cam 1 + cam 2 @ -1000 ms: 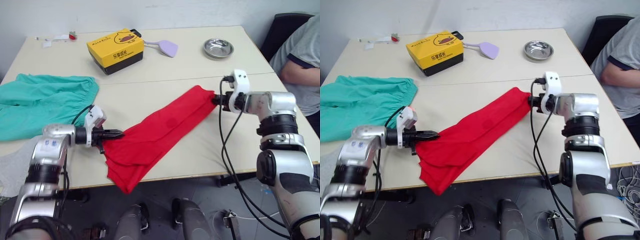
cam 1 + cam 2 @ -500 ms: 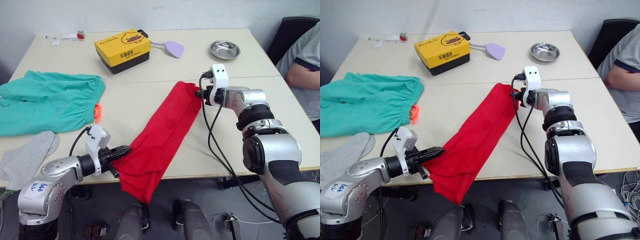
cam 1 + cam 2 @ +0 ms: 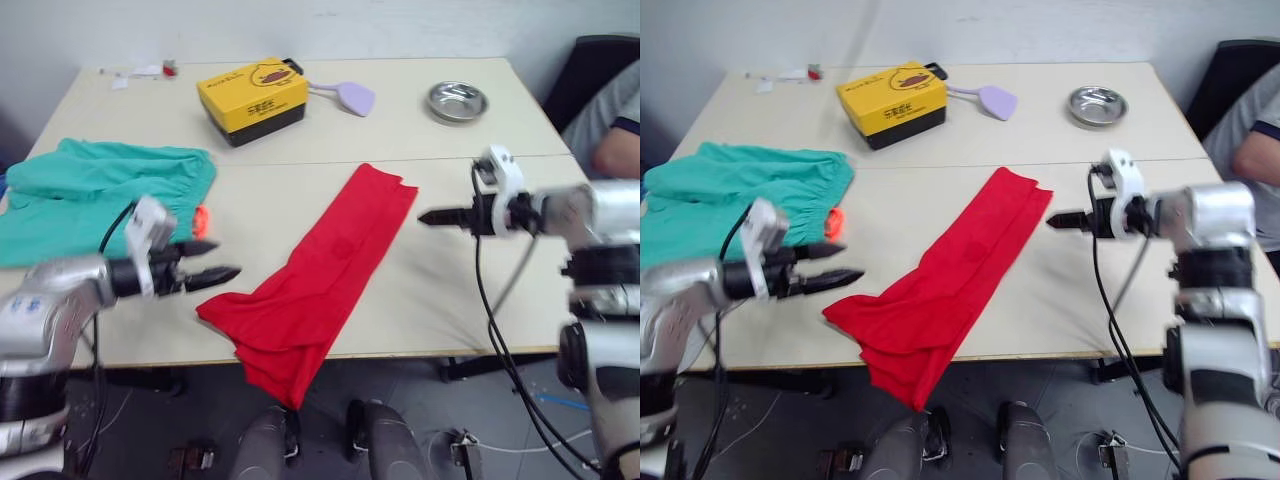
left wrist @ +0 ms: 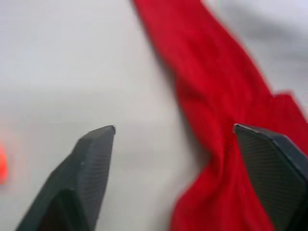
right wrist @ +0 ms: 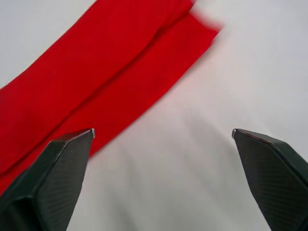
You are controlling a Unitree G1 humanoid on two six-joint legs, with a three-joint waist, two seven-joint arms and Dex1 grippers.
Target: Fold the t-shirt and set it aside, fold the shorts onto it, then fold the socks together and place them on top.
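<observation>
Both grippers now off the cloth, unlike a second ago when each was pinching an end of the t-shirt (image 3: 320, 275): left gripper (image 3: 222, 262) backing away from the near end, right gripper (image 3: 428, 217) pulling clear of the far end. Left fingers spread wide and holding nothing, per the left wrist view; right fingers likewise wide apart and empty in the right wrist view. T-shirt lying as a long narrow band on the table (image 3: 450, 290), running diagonally from the far end near the right gripper down to a bunched near end spilling over the table's front edge. Long axis pointing roughly from gripper to gripper, so each arm sitting just beside its own end: left nearer the crumpled overhanging end, right nearer the flat far end. Probably calling for an end-over-end fold along that axis next, with the near end needing gathering first. Shorts (image 3: 100, 195) lying flat to the robot's left, well apart from the t-shirt. Socks not being picked out here.
</observation>
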